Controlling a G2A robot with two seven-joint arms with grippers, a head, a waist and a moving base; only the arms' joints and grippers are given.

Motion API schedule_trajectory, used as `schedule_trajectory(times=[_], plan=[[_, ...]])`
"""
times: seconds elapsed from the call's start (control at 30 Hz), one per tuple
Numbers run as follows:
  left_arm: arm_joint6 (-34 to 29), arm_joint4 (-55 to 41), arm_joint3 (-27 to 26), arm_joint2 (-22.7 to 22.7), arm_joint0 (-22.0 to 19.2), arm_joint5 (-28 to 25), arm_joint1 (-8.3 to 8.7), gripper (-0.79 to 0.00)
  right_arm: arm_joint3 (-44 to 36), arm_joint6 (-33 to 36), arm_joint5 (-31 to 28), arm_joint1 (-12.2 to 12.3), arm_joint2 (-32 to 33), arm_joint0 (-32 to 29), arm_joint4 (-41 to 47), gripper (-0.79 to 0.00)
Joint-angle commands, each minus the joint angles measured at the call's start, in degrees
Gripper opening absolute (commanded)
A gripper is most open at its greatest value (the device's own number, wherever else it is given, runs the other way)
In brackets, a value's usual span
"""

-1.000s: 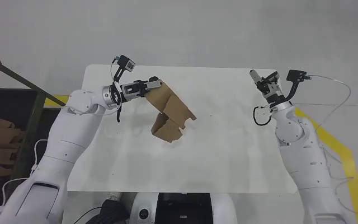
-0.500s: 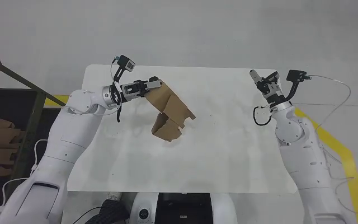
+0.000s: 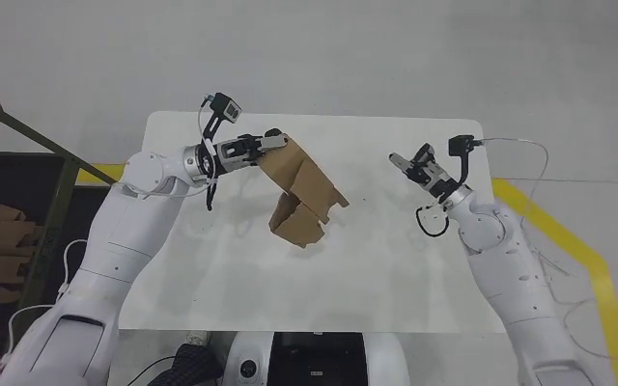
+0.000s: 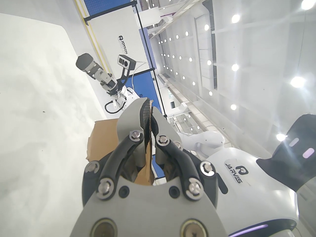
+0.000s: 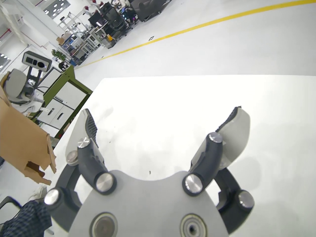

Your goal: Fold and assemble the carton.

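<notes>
The left gripper (image 4: 147, 111) clamps the carton (image 3: 307, 188), fingers (image 4: 128, 122) hiding its edge.

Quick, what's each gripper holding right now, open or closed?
Left gripper: closed on an edge of the carton.
Right gripper: open, holding nothing.

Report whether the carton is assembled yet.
Not yet: the carton is half-folded with loose flaps, one edge pinched in the left gripper; the right gripper is open, apart from it.
</notes>
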Motion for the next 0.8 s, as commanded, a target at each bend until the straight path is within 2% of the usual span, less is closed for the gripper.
schedule_trajectory(times=[0.0,0.47,0.57,0.77], plan=[[-0.53,-0.45,0.27,0.34,-0.56,0.74,-0.18,-0.785,1.8,0.97,-1.66,-0.47,-1.73,0.87,1.98,0.0],[-1.97,-2.0,3.45,2.78,-3.8,2.76,-1.65,-0.785,9.1,10.18,-17.79,-2.61,-9.82,5.39,14.66,0.0],[-2.28,-2.34,4.46,3.39,-4.47,2.85,-2.02,-0.785,8.56,12.96,-19.87,-2.75,-11.26,5.56,16.65,0.0],[-3.12,-3.19,6.31,4.12,-5.63,2.63,-2.68,-0.785,5.13,17.01,-19.87,-2.6,-13.21,5.05,19.58,0.0]])
